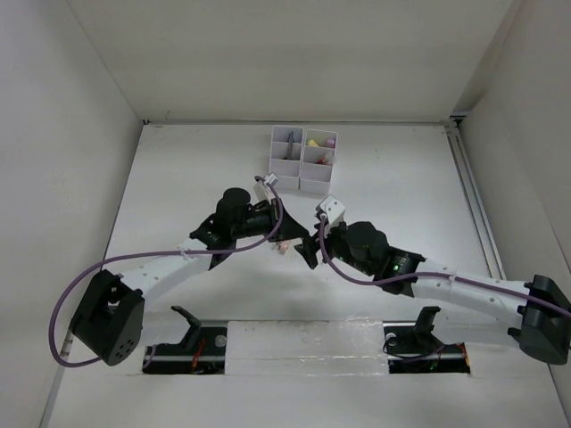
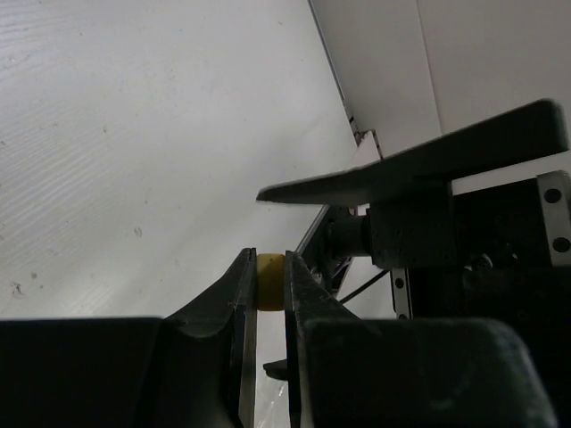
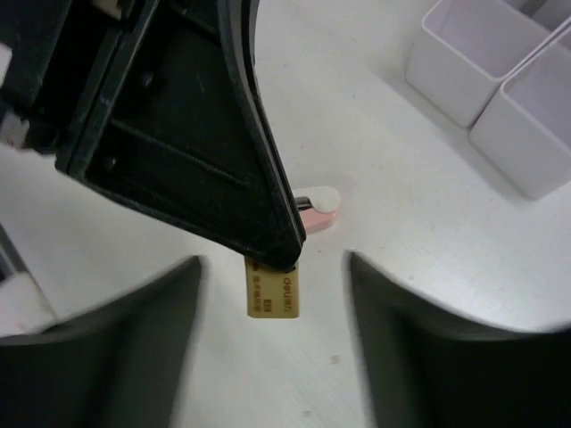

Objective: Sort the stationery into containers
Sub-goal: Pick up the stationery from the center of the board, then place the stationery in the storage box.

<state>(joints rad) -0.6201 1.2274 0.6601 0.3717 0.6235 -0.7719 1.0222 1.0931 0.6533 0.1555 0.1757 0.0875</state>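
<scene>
the left end effector (image 2: 269, 260) clamps a yellow eraser (image 2: 270, 283) over the desk (image 2: 134, 134), short of the white tray (image 1: 303, 159), while the right end effector (image 1: 310, 248) stands spread wide beside it.

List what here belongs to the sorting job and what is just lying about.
Job: yellow eraser, pinched in the left claw; pink stapler on the table; white organizer tray.
Not the job: purple cables; mounting rail at the near edge.
</scene>
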